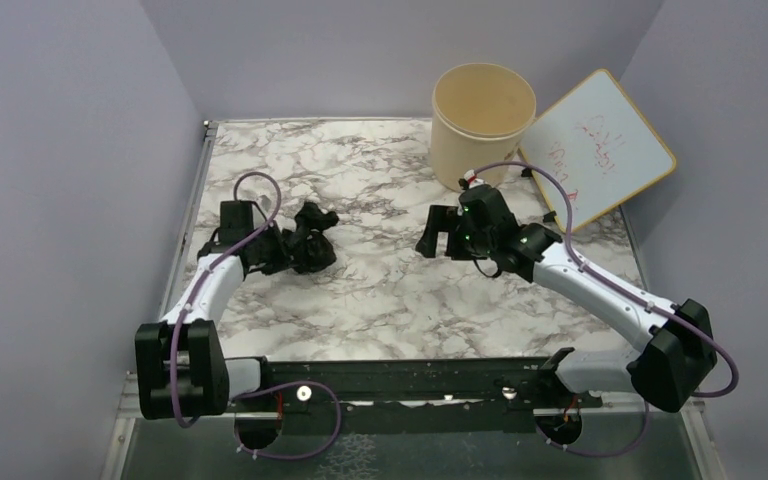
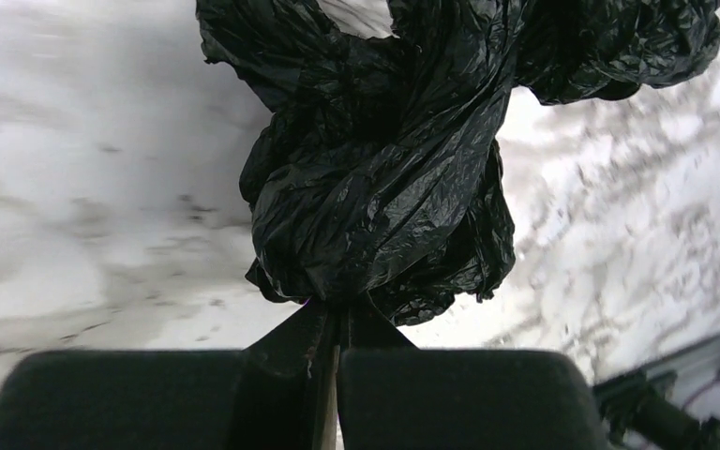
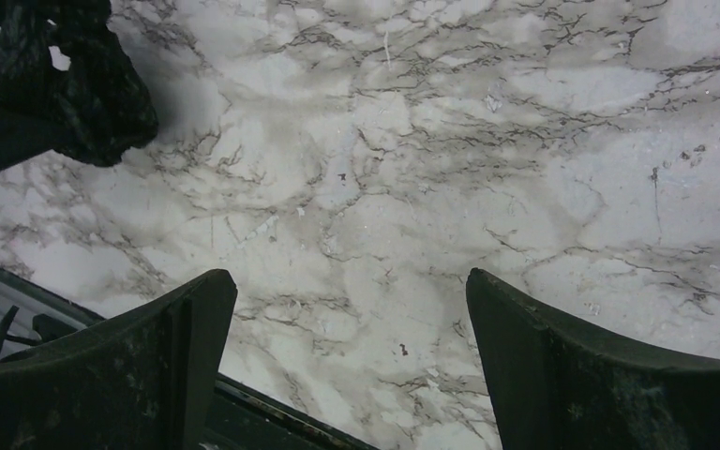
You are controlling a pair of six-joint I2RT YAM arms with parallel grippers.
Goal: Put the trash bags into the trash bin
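You see a glossy black crinkled plastic bag (image 2: 375, 187), a round beige tub (image 1: 470, 152), and a grey-veined white marble tabletop (image 1: 380, 290).

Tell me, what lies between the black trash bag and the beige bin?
Only bare marble tabletop, seen in the top view, separates the trash bag and the bin.

Only red handwriting on the whiteboard (image 1: 600, 150) — too faint and small to read.
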